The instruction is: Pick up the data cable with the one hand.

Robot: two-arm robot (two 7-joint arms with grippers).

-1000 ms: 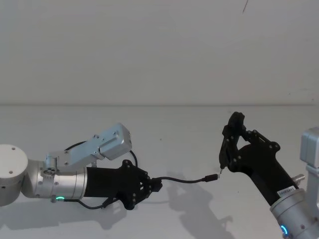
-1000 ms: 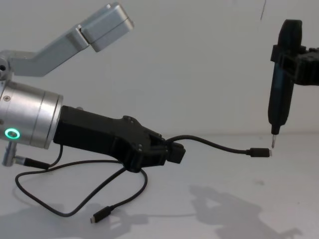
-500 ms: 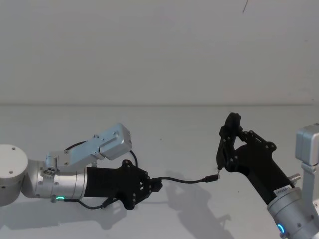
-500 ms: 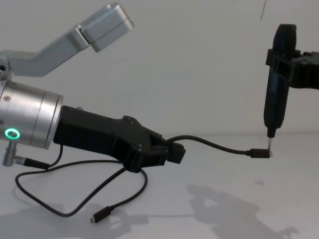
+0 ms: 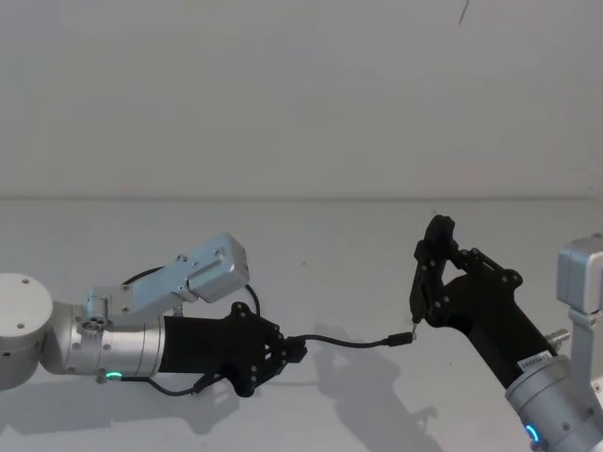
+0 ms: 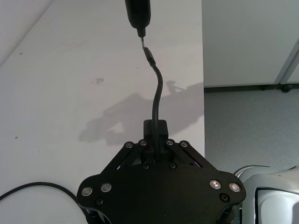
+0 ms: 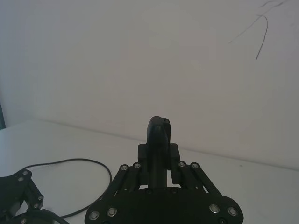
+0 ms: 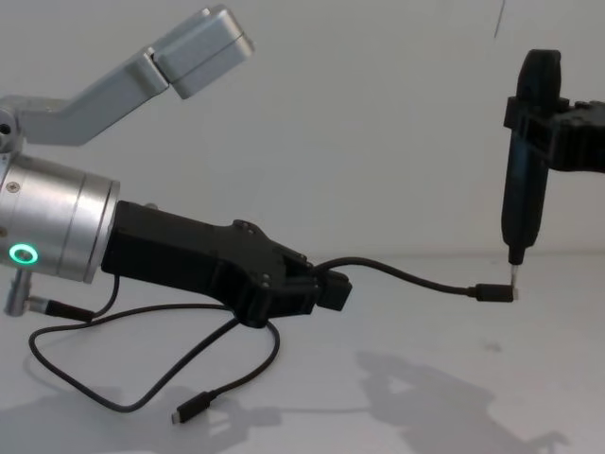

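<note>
The data cable (image 8: pixel 406 275) is a thin black cord. My left gripper (image 8: pixel 331 288), the one hand with the silver wrist and green ring, is shut on it above the table. One plug (image 8: pixel 494 292) sticks out to the right in the air. The remaining cord loops down onto the table to the other plug (image 8: pixel 189 410). In the head view the left gripper (image 5: pixel 290 351) holds the data cable (image 5: pixel 344 341) at lower centre. In the left wrist view the data cable (image 6: pixel 156 88) runs out from the left gripper (image 6: pixel 156 128). My right gripper (image 7: pixel 159 158) is shut on a slim black tool (image 8: pixel 525 161) whose metal tip meets the free plug.
A white table (image 5: pixel 311 245) runs back to a plain white wall. In the left wrist view the table's edge (image 6: pixel 203 116) drops off to a grey floor. The right arm's silver wrist (image 5: pixel 565 395) sits at the lower right.
The right gripper with its tool has moved slightly left and down, bringing the metal tip onto the cable's free plug. The left gripper and cable stay put.
</note>
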